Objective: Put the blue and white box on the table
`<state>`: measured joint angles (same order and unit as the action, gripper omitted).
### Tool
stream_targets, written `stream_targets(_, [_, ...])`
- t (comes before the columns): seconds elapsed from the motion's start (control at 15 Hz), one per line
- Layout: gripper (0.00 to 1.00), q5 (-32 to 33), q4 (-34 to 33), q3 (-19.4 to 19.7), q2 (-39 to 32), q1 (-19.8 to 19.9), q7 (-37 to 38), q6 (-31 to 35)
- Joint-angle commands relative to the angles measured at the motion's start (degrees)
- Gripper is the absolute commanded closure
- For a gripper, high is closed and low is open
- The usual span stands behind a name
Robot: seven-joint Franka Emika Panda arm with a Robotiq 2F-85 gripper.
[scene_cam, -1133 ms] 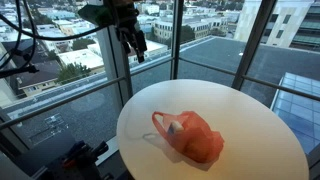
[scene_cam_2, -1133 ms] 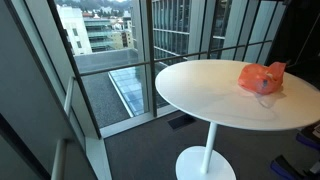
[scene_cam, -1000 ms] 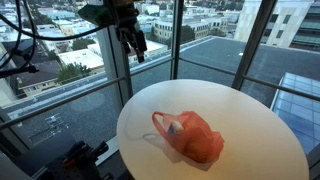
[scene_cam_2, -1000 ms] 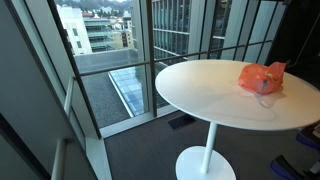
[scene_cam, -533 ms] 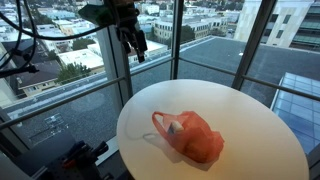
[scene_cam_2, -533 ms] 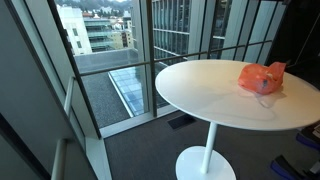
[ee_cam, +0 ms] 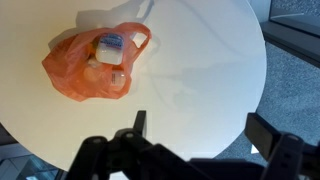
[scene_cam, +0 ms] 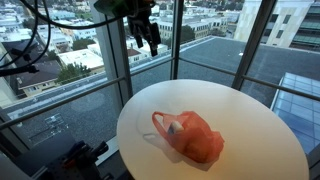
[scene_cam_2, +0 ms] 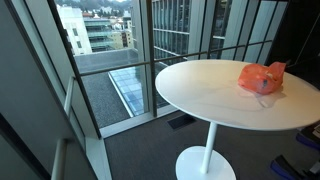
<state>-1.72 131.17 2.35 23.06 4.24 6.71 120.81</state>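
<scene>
Now — arm (scene_cam: pixel 118 6) high over table (scene_cam: pixel 250 120) | claw (scene_cam: pixel 152 42) angled down, spread wide, empty

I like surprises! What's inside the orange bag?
A blue and white box peeks out at the mouth of the orange bag in the wrist view. Whatever else is inside is covered by the plastic.

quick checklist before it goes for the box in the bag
1. pincer open and empty: ok
2. blue and white box visible at the bag mouth: ok
3. box out of the orange bag: not ok, it sits inside
4. pincer lined up over the box: not ok, the bag lies off to one side in the wrist view
5. bare table beside the bag: ok
6. bag handles clear of the box: cannot tell
</scene>
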Motion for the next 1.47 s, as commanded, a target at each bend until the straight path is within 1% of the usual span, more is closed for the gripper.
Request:
stream_targets(0.0, [0.0, -0.47, -5.23, 1.93, -6.05, 1.5, 0.15, -0.21])
stream_targets(0.4, [0.0, -0.24, -6.86, 5.75, -13.1, 4.22, -0.28, 0.22])
stream_targets(0.73, [0.0, 4.41, -7.03, 6.94, -18.25, 6.44, 1.93, 0.91])
stream_targets(0.87, [0.0, 4.98, -7.29, 7.38, -19.73, 6.72, 2.19, 0.7])
stream_targets(0.93, [0.0, 3.72, -5.4, 7.33, -17.99, 6.33, 0.74, 1.01])
stream_targets(1.33, [0.0, 3.76, -5.37, 7.37, -18.61, 6.25, 0.75, 1.01])
stream_targets(1.4, [0.0, 4.11, -6.03, 7.44, -19.84, 6.35, 0.97, 0.92])
